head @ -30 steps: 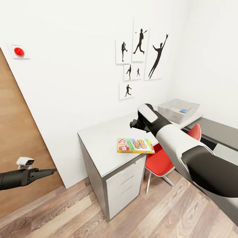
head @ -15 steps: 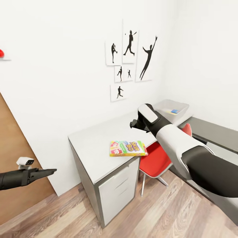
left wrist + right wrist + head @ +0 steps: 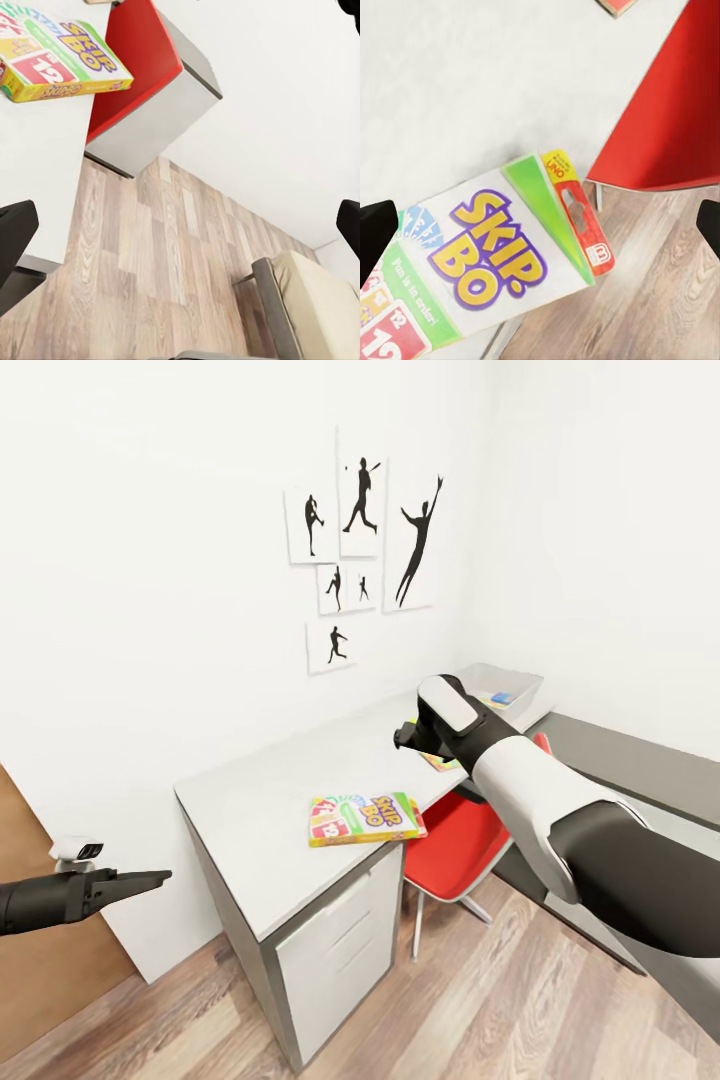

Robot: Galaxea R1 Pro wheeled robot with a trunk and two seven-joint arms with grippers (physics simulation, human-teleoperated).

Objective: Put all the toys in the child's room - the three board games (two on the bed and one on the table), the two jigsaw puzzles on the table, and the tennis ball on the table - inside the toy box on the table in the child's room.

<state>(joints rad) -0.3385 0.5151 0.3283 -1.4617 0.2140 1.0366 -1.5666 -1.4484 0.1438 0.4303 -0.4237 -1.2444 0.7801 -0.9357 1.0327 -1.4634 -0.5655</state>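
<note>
The SKIP-BO board game (image 3: 362,818) lies flat near the front edge of the light-grey table (image 3: 250,830). My right gripper (image 3: 406,737) hovers above and behind it. In the right wrist view this gripper (image 3: 540,225) is open over the box (image 3: 487,262), holding nothing. A corner of a jigsaw puzzle (image 3: 441,762) shows behind my right forearm. The toy box (image 3: 528,682) stands at the table's far end with a small blue box (image 3: 502,698) inside. My left gripper (image 3: 155,878) is open and empty out over the floor, left of the table. The bed (image 3: 319,304) appears in the left wrist view.
A red chair (image 3: 455,840) is tucked under the table beside the white drawers (image 3: 335,950). The lower dark-grey section (image 3: 620,755) runs along the right wall. Sports silhouettes (image 3: 360,550) hang on the wall. A brown door (image 3: 30,980) edges in at lower left. Wood floor (image 3: 480,1000) lies in front.
The camera has turned right, so the table, posters and toy box have slid left in the picture and the red wall button is gone. The puzzle corner has come into view. Both arms hold their pose.
</note>
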